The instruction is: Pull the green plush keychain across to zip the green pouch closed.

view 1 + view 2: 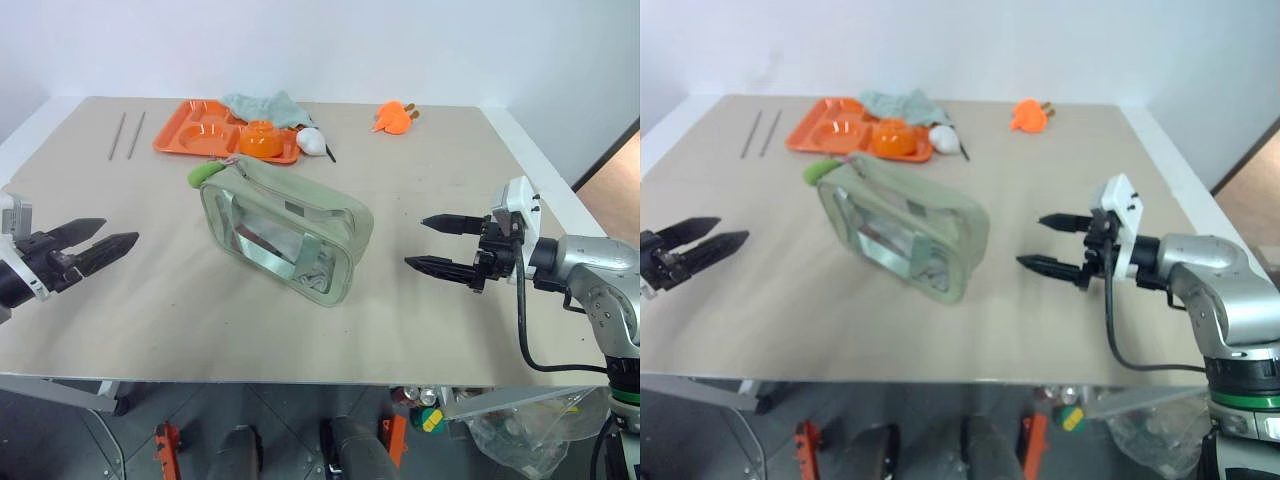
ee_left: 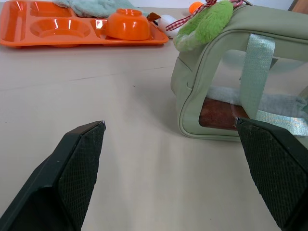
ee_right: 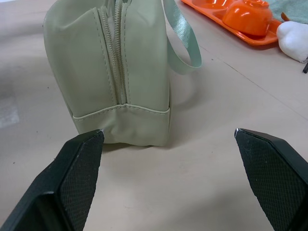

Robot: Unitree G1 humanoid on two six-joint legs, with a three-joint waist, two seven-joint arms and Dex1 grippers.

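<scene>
On the beige tabletop [image 1: 420, 330] the green pouch [image 1: 287, 228] stands mid-table, the green plush keychain [image 1: 203, 174] at its far-left end. Left gripper [image 1: 95, 242] and right gripper [image 1: 433, 244] flank it, jaws wide, empty.

Head stereo looks down; wrist cameras low, facing green pouch [image 1: 285, 228] ends.

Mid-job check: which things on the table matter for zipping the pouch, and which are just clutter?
For the job:
- green pouch, mid-table
- green plush keychain, at the pouch's far end
- left gripper and right gripper, both open, one on each side of the pouch

Lying about:
- orange tray with orange bowl
- teal cloth
- orange plush toy
- white object
- two thin sticks
</scene>
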